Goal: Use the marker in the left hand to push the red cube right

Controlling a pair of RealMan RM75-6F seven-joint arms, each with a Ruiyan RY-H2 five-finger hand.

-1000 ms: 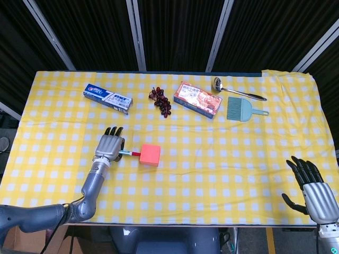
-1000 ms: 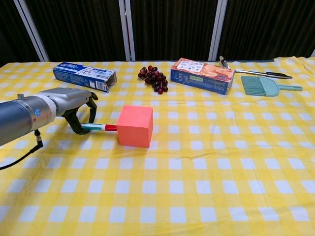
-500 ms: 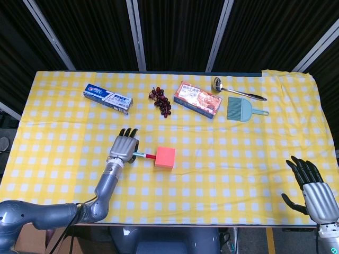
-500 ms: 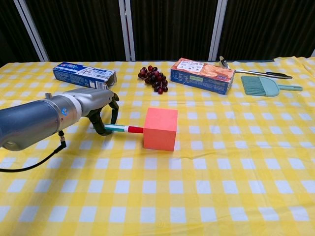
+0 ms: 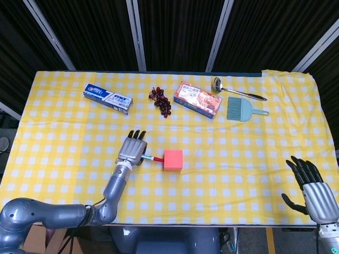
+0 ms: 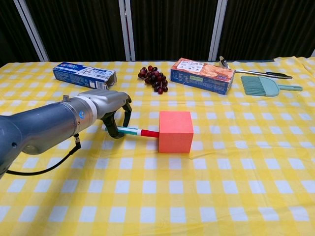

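While the yellow-checked surface (image 5: 238,159) carries everything, the left hand (image 6: 110,110) grips the marker (image 6: 138,132), whose tip touches the red cube (image 6: 175,132) near the middle; the right hand (image 5: 312,188) rests open, fingers spread.

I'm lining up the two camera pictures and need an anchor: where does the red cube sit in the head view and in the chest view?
Head view: the red cube lies at lower centre, just right of the left hand.
Chest view: the red cube sits near the middle, larger.
Shared landmark: the marker touches the cube's left face; it shows in the head view too.
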